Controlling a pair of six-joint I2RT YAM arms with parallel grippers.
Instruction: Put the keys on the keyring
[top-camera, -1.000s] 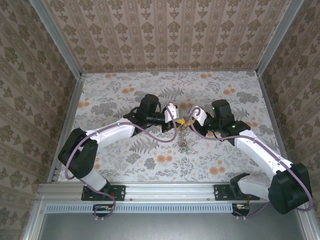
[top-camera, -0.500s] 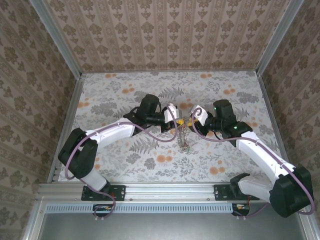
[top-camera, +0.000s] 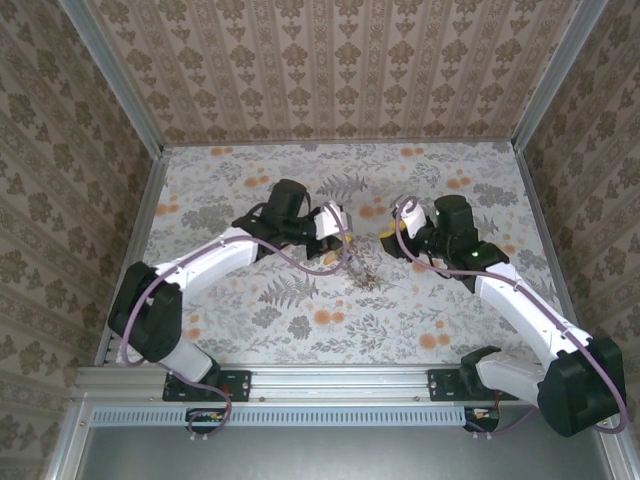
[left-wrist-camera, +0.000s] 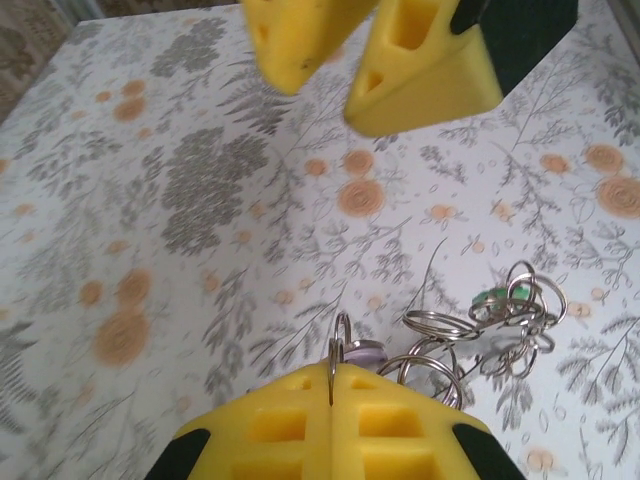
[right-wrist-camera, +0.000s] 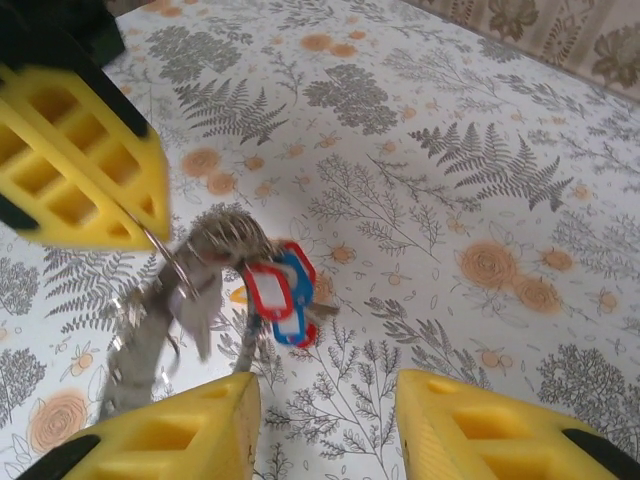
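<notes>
Half spread up front, jaws of right gripper (right-wrist-camera: 330, 400), gripping nothing. Just beyond, dangling over floral table (right-wrist-camera: 480, 150): keys (right-wrist-camera: 282, 292), red and blue heads showing. Further back, pressed tight together on left gripper (left-wrist-camera: 332, 380), pinching thin keyring (left-wrist-camera: 340, 328), bunch strung beneath.
</notes>
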